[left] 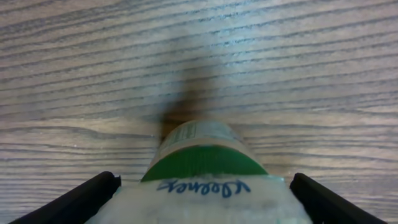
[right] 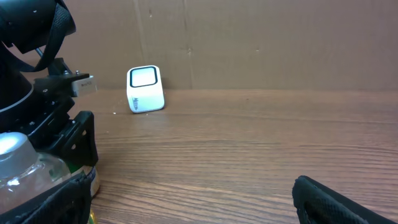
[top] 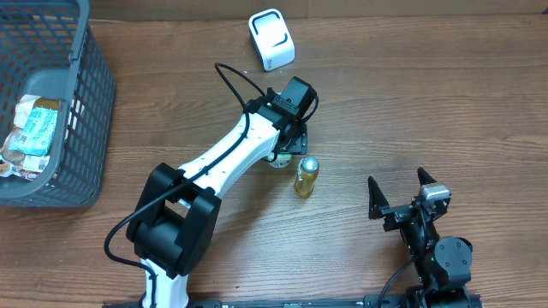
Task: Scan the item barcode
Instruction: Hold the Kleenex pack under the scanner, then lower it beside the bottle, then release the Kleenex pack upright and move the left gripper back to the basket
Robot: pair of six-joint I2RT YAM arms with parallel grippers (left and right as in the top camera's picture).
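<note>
An item (left: 202,186) with a white wrapper, blue script and a green band lies on the wooden table. It sits between the fingers (left: 81,199) of my left gripper (left: 204,180), which is open with one finger on each side. From overhead the gripper (top: 289,141) points down at the table's middle, and a white part of the item (top: 278,160) shows beneath it. No barcode is visible in any view. The white scanner (top: 271,38) stands at the far edge and also appears in the right wrist view (right: 145,89). My right gripper (top: 396,178) is open and empty at the near right.
A small bottle (top: 306,175) with a silver cap and yellow contents stands just right of the left gripper, and shows at the left edge (right: 15,155) of the right wrist view. A grey basket (top: 81,111) with packaged goods sits at the far left.
</note>
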